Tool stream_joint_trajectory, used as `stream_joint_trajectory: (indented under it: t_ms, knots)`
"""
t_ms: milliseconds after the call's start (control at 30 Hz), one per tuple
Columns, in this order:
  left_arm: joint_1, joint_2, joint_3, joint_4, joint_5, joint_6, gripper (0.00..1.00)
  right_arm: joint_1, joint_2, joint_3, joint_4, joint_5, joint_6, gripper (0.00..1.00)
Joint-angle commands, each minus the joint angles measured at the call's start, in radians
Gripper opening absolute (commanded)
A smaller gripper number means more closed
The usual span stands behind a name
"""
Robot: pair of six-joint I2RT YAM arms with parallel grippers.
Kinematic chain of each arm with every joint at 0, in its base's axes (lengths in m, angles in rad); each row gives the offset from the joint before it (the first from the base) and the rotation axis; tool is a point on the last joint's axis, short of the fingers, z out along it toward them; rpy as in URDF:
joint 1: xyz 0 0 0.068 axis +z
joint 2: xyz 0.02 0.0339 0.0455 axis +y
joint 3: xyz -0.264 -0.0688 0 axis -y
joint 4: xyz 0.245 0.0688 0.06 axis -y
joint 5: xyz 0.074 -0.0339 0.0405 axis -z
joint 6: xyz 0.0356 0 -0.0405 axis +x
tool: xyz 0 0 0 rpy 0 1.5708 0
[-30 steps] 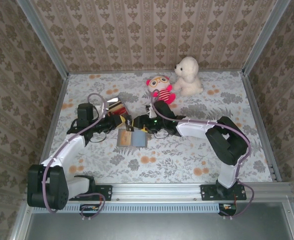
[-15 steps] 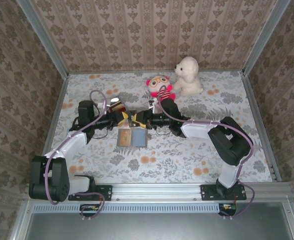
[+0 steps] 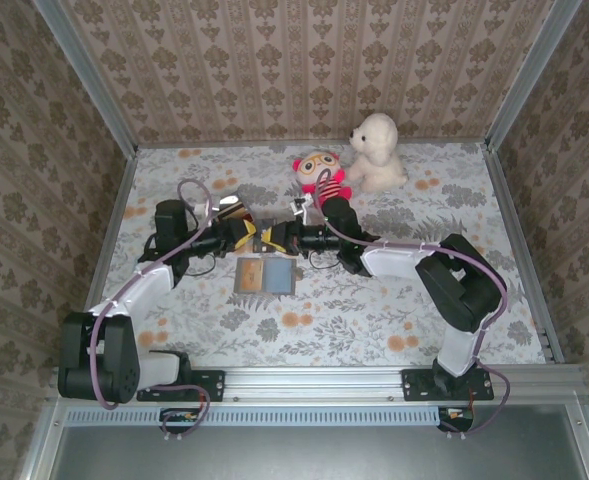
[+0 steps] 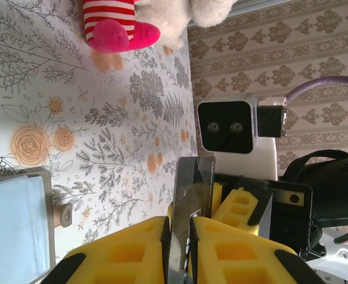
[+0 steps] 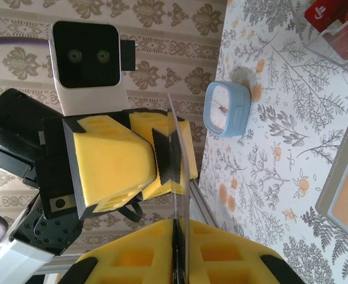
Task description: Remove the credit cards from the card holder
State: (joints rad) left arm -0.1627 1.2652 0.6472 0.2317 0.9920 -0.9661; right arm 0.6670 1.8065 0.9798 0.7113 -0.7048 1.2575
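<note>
Centrally, a hand-over point above the table, with the contents listed by their place around it.

Item 1: left gripper (image 4: 179,231). Its yellow foam fingers were set narrowly apart, and a shiny credit card (image 4: 194,186) stood on edge between them. Whether they pressed on it could not be told.

Item 2: right gripper (image 5: 176,234). It faced the left one tip to tip. Its yellow fingers were drawn together and clamped on the opposite end of the same card, which appeared edge-on as a thin line in the right wrist view.

Item 3: card holder (image 3: 266,275). It lay open and flat on the floral table cover (image 3: 374,310), beneath the two meeting grippers and slightly toward the arm bases, apart from both. One leaf showed a bluish-grey face, the other a tan-brown face.

Item 4: clear container (image 5: 339,44). It held a red card (image 5: 327,12) among others and sat on the table just beyond the left gripper, on the side away from the bases.

Item 5: small pale-blue clock (image 5: 225,109). It rested on the table past the held card, as seen from the right wrist.

Item 6: striped plush doll (image 3: 321,178), red and white, near the right gripper's wrist on its far side.

Item 7: white plush animal (image 3: 376,152), just beside the doll and farther from both grippers, toward the back wall.
</note>
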Motion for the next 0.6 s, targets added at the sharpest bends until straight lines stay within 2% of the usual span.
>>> stream_joint_trajectory:
  t_ms: [0,167,333,567]
  knots:
    - [-0.006,0.002,0.02,0.059,0.036,-0.016,0.2,0.012,0.024,0.026,0.025,-0.021,0.01,0.14]
    - [-0.006,0.008,0.022,0.05,0.031,-0.007,0.21,0.014,0.03,0.027,0.046,-0.03,0.019,0.12]
    - [-0.006,0.02,0.03,-0.029,0.0,0.043,0.24,0.014,0.023,0.019,0.071,-0.031,0.021,0.09]
    - [-0.007,0.036,0.021,-0.018,0.006,0.045,0.24,0.015,0.028,0.021,0.085,-0.038,0.026,0.08]
